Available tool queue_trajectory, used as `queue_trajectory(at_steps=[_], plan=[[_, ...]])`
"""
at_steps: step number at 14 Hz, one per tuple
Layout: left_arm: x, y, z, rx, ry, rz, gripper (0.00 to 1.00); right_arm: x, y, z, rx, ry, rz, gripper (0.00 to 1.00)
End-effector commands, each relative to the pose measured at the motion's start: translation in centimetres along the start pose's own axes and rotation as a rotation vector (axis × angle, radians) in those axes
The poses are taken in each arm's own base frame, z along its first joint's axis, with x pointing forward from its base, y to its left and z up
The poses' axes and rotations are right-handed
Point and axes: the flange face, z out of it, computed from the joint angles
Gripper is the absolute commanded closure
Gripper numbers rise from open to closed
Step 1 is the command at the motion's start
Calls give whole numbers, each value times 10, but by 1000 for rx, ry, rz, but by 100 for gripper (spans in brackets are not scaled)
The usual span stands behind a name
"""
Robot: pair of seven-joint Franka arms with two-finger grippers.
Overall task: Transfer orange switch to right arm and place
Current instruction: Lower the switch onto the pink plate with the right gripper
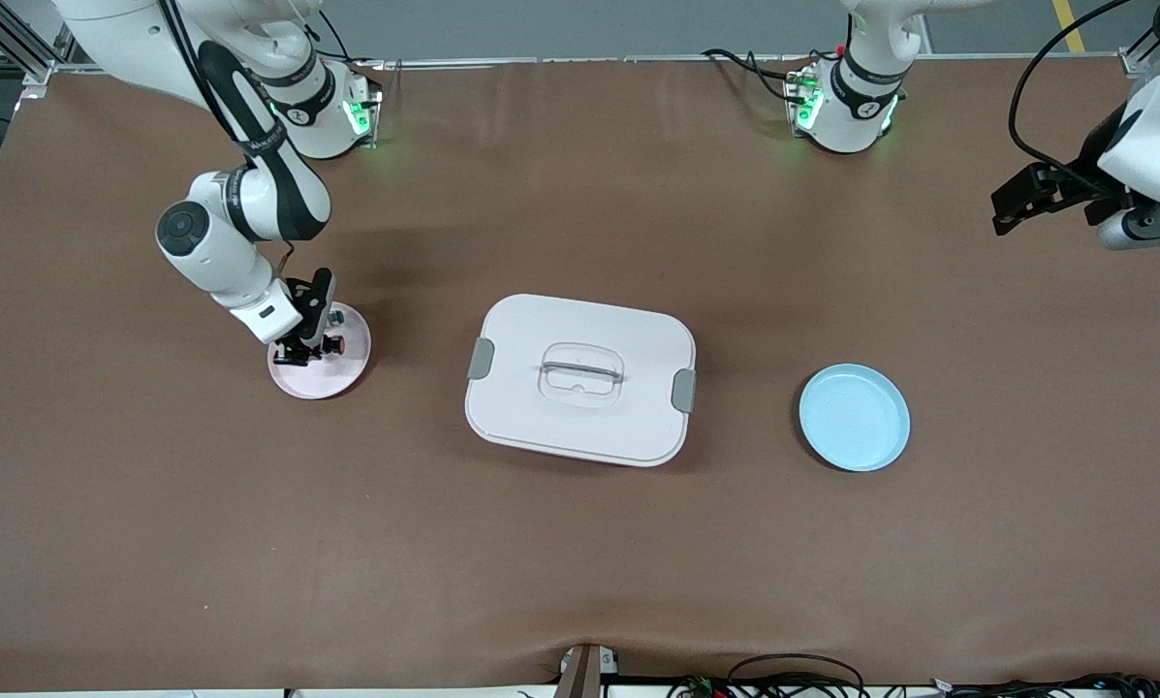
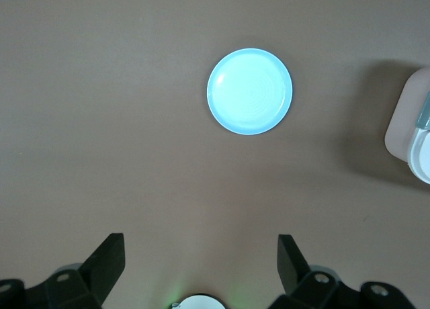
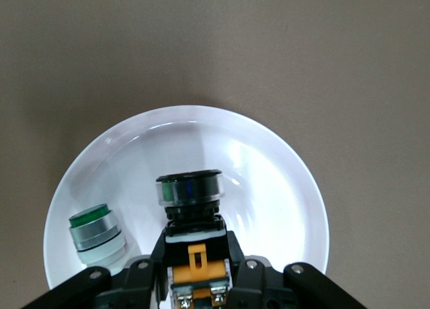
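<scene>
My right gripper (image 1: 300, 349) hangs low over a pink plate (image 1: 332, 383) toward the right arm's end of the table. It is shut on the orange switch (image 1: 333, 344). In the right wrist view the fingers (image 3: 236, 255) clamp the switch's black body with its tan-orange band, and its cap (image 3: 190, 190) points sideways over the plate (image 3: 282, 188). I cannot tell whether the cap touches the plate. My left gripper (image 1: 1020, 199) waits high over the left arm's end of the table, open and empty (image 2: 200, 255).
A second switch with a green cap (image 3: 94, 232) lies on the pink plate beside the held one. A white lidded box (image 1: 580, 378) sits mid-table. A light blue plate (image 1: 854, 417), also in the left wrist view (image 2: 250, 91), lies toward the left arm's end.
</scene>
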Motion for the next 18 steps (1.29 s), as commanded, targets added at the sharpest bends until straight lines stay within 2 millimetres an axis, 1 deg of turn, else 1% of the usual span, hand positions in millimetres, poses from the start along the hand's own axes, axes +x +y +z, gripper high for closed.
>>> queue_trajectory(at_steps=[1, 4, 6, 7, 9, 10, 11, 13, 18], plan=[[-5, -3, -1, -15, 15, 10, 0, -2, 1, 5, -15, 6, -13, 100], [-8, -4, -4, -14, 21, 28, 0, -2, 2, 14, -23, 4, -11, 100], [-6, -15, -3, -15, 19, 25, 0, -3, 2, 18, -24, 2, -11, 100], [-5, -15, -3, -15, 20, 65, 0, -3, 2, 19, -29, 2, -11, 100], [-4, -19, -2, -15, 19, 73, 0, -1, 7, 20, -35, 4, -12, 100], [-4, -19, -2, -15, 19, 73, 0, -1, 8, 19, -38, 4, -11, 44], [-3, -21, -1, -16, 19, 78, 0, -1, 8, 19, -37, 4, -8, 0], [-3, -25, -1, -15, 19, 75, 0, -1, 8, 19, -37, 4, -8, 0], [-3, -25, -2, -16, 20, 73, 0, 0, 10, 14, -16, 8, 2, 0]])
